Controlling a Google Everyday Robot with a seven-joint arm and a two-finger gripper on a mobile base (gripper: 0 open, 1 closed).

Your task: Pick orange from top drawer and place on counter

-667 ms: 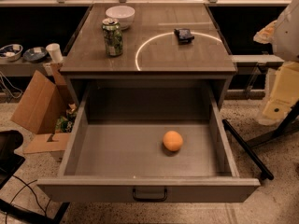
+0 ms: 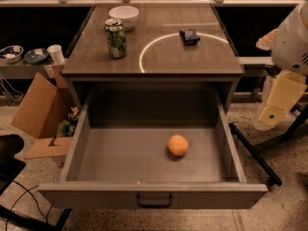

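The orange lies on the floor of the open top drawer, right of its middle. The drawer is pulled fully out, and its front panel with the dark handle is nearest to me. The counter above it carries a thin white circle outline. My gripper hangs at the right edge of the view, outside the drawer, to the right of its side wall and above floor level. It holds nothing that I can see and is well apart from the orange.
A green soda can, a white bowl and a small black object stand on the counter. An open cardboard box sits on the floor at the left. Black stand legs cross the floor at the right.
The gripper at the right edge has shifted slightly to the left. The orange and the drawer have not moved.
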